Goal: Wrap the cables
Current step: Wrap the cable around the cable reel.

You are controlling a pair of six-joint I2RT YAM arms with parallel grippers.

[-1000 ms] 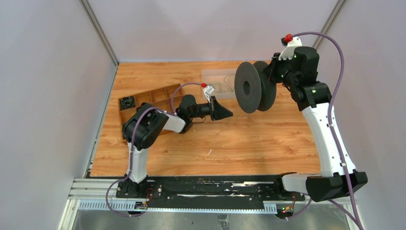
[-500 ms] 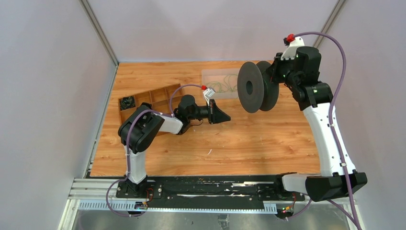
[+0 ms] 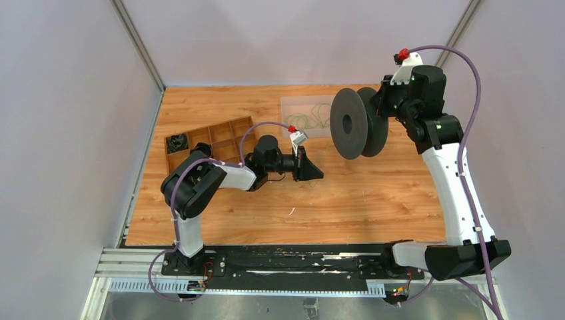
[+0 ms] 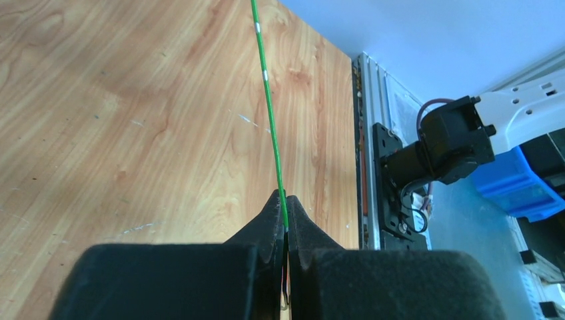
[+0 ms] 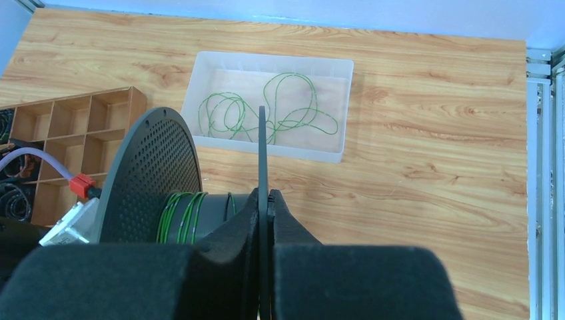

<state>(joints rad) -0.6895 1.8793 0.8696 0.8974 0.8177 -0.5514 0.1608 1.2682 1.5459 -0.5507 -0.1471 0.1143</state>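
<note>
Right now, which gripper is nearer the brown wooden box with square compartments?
Left. The left gripper hangs a short way past the brown wooden box and its right end, pinching a thin green wire; the right gripper is far across, clamped on the black spool.

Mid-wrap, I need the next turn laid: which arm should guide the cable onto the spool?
Left. The left end effector is shut on the green cable; the right end effector is clamped on the spool.
</note>
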